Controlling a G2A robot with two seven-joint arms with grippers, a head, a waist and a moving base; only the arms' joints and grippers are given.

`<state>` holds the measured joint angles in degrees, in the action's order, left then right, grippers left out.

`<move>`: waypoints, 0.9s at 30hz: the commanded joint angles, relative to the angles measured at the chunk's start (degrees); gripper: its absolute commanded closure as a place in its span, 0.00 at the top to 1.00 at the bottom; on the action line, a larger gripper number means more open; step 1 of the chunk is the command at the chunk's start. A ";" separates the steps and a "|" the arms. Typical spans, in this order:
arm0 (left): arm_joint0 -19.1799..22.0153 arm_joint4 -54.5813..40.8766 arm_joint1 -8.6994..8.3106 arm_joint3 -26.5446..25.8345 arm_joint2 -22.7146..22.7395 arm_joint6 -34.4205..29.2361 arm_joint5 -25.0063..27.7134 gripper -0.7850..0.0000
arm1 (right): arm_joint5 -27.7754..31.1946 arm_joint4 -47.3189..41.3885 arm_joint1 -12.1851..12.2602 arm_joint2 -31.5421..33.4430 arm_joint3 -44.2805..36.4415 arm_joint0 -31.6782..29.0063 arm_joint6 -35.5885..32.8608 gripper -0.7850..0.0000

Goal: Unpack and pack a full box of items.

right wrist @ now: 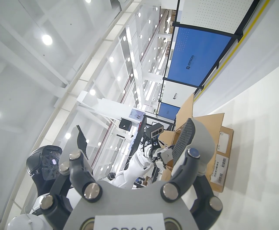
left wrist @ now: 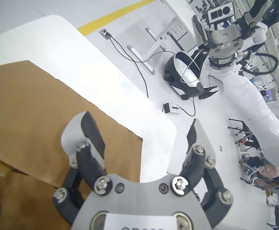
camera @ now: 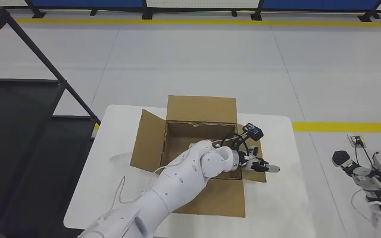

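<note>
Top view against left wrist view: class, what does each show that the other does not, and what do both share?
Top view: the box's open inside, its back flap and the black rack beside the table. Left wrist view: the dark pads on the left gripper's open fingers, and a small grey unit on the floor. Both: the cardboard flap by that gripper, the white table and the yellow floor line.

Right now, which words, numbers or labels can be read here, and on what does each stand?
White label on the cardboard box: barcode and print, too small to read.
Tag on the left gripper: cut off by the picture's edge.
Tag on the right gripper: cut off likewise.
Blue wall panel: a brand mark, not read out.
</note>
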<state>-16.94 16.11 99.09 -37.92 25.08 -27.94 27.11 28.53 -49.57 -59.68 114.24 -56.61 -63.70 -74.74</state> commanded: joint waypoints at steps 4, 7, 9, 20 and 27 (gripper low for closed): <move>0.68 -0.13 1.22 2.60 0.76 1.69 1.77 1.00 | -0.22 -0.25 0.28 -0.10 0.70 0.85 0.18 1.00; 1.10 -0.05 0.99 2.69 2.30 3.58 3.71 1.00 | -0.47 -0.02 0.46 -0.11 -0.02 1.35 1.24 1.00; 1.17 0.59 0.30 2.02 3.65 4.73 5.03 1.00 | -0.46 0.35 0.53 -0.41 -1.28 1.72 1.93 1.00; -11.93 13.64 -12.16 -26.66 24.62 8.60 0.91 1.00 | -1.04 11.04 0.64 -7.72 -16.79 4.53 5.39 1.00; -43.32 19.99 -19.90 -68.51 51.14 -0.66 -6.33 1.00 | -4.67 27.72 0.31 -18.40 -26.06 8.88 12.21 1.00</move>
<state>-53.36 36.27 79.84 -98.27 71.11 -28.00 21.16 24.55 -24.83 -59.29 97.78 -81.58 -55.61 -63.52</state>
